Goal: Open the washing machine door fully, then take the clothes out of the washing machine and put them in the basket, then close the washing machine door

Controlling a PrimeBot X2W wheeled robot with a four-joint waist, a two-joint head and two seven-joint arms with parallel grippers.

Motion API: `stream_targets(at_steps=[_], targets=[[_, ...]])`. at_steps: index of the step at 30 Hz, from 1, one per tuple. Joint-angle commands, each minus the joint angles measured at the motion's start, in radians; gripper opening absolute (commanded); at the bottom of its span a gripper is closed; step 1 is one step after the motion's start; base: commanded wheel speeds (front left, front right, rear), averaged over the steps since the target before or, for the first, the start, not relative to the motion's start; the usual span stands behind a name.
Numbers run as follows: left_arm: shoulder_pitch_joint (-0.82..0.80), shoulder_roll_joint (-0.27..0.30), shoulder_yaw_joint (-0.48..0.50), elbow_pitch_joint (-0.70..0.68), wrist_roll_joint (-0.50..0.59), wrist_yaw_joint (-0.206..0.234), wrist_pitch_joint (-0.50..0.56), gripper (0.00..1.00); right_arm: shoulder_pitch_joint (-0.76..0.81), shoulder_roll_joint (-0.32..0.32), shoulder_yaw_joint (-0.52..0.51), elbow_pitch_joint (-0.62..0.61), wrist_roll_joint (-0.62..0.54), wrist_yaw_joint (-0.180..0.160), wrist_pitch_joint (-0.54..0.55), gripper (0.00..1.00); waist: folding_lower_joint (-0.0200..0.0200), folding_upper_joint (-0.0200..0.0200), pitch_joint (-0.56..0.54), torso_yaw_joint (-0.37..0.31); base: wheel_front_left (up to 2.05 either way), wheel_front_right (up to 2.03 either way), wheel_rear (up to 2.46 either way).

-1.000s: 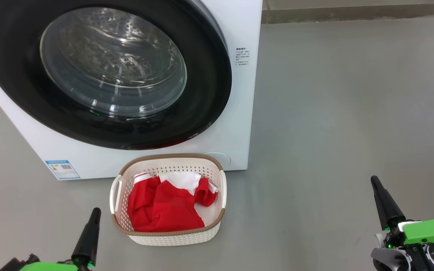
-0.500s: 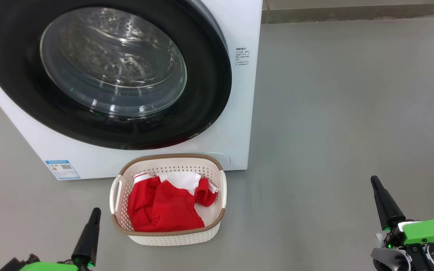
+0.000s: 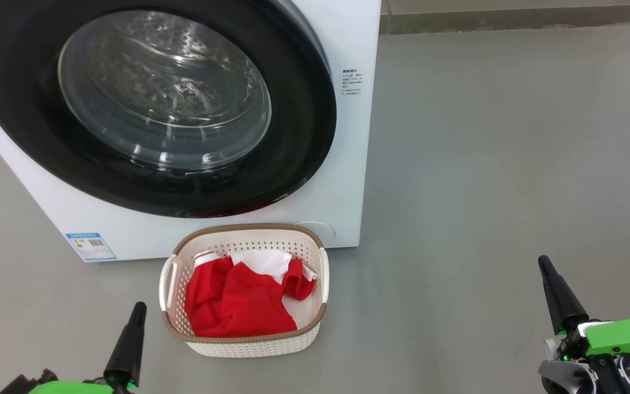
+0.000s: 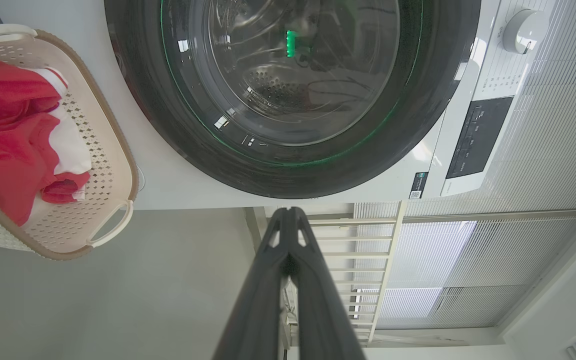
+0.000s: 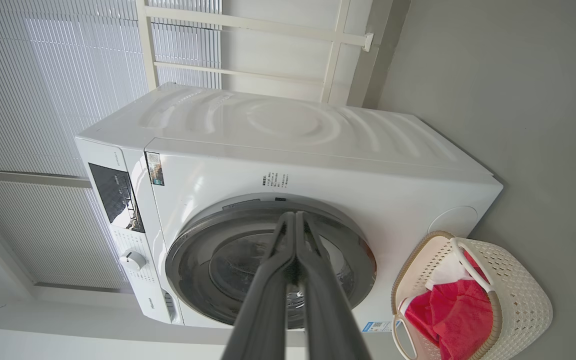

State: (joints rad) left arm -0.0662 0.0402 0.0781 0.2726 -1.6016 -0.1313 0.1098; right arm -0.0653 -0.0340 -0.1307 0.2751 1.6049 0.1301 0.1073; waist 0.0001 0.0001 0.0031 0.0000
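The white washing machine (image 3: 348,164) fills the upper left of the head view, and its round black-rimmed glass door (image 3: 304,142) lies shut against its front. On the floor before it stands the cream basket (image 3: 249,345) with the red and white clothes (image 3: 238,306) inside. My left gripper (image 3: 139,307) is shut and empty at the lower left, beside the basket. Far out at the lower right, my right gripper (image 3: 542,261) is shut and empty. The left wrist view shows the door (image 4: 418,125), basket (image 4: 113,170) and clothes (image 4: 8,150); the right wrist view shows the washing machine (image 5: 293,130), basket (image 5: 523,295) and clothes (image 5: 458,315).
Grey floor (image 3: 512,164) spreads open to the right of the machine. A wall base runs along the top right (image 3: 512,19). Window blinds and a white frame (image 5: 248,30) stand behind the washer. The control panel and a dial (image 4: 523,30) sit on the machine's top strip.
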Motion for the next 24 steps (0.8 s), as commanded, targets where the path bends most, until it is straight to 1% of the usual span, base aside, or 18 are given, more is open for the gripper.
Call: stream_targets(at_steps=[1,24], targets=[[-0.042,0.010,0.036,-0.028,-0.007,0.001,0.004,0.00,-0.043,-0.016,0.016,-0.030,0.003,0.001,0.006,0.00,0.0000,-0.0001,0.000,0.000,0.00,0.00,0.00],[-0.042,0.010,0.036,-0.028,-0.007,0.001,0.004,0.00,-0.043,-0.016,0.017,-0.030,0.003,0.001,0.006,0.00,0.0000,-0.0001,0.000,0.000,0.00,0.00,0.00]])
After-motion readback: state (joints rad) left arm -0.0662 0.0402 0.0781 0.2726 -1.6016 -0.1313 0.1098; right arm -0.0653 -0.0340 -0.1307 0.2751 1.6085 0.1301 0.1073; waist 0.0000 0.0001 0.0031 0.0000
